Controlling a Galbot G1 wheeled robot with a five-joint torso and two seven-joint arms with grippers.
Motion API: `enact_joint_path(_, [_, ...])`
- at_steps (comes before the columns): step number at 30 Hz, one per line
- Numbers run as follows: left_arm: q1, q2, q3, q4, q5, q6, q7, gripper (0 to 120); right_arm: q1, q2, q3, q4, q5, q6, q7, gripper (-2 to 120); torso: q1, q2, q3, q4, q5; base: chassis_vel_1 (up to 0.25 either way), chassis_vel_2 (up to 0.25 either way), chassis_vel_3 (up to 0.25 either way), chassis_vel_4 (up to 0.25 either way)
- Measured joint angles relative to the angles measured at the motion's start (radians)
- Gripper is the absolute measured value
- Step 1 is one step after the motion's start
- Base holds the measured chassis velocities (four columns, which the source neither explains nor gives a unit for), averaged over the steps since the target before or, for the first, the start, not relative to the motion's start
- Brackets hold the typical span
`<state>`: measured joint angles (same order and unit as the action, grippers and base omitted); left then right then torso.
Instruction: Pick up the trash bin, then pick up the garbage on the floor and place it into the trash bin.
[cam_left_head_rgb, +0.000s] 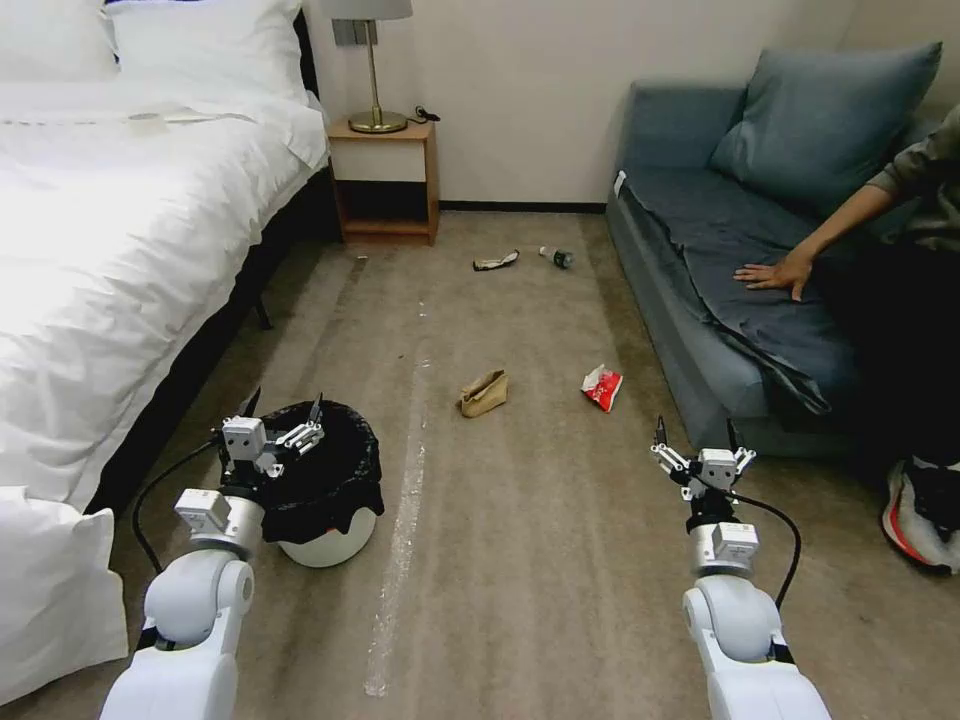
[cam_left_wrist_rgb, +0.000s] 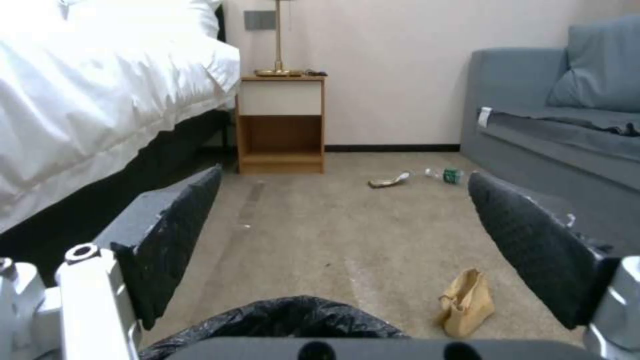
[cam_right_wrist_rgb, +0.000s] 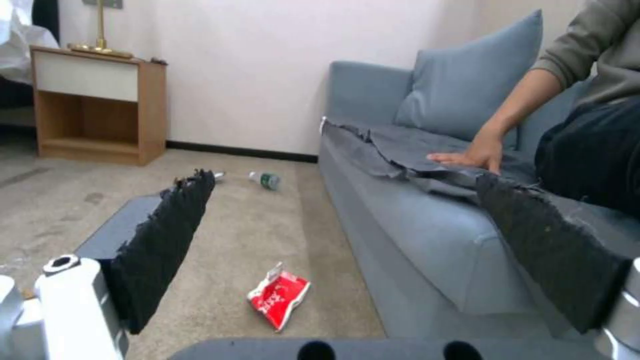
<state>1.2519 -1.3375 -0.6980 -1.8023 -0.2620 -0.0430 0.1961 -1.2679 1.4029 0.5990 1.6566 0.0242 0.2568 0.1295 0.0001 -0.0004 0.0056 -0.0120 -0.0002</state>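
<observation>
The left gripper (cam_left_head_rgb: 283, 420) hovers with fingers spread over the near-left rim of the small round white trash bin with its crinkly black liner (cam_left_head_rgb: 325, 480) on the carpet; the right gripper (cam_left_head_rgb: 698, 440), also spread, waits well apart.

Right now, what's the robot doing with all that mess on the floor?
It's cleaning up. Its left gripper hangs open over the trash bin, not holding it. Its right gripper waits open above the carpet. The paper bag, red wrapper, dark wrapper and bottle all lie on the floor.
</observation>
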Motion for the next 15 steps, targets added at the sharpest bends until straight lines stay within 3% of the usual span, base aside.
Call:
enact_joint_path(13, [0.000,-0.001,-0.010,0.000,0.001,0.000,-0.003,100,0.000,0.000,0.008,0.002,0.001,0.000,-0.003,100,0.000,0.000,0.000,0.0000,0.0001,0.000,0.000,0.000,0.000])
enact_joint_path(15, [-0.001,-0.005,-0.071,-0.008,0.016,0.002,-0.028,100,0.002,-0.002,0.062,0.024,0.020,-0.008,-0.035,100,0.000,0.000,0.000,-0.0001,0.0001,0.000,0.000,0.000,0.000])
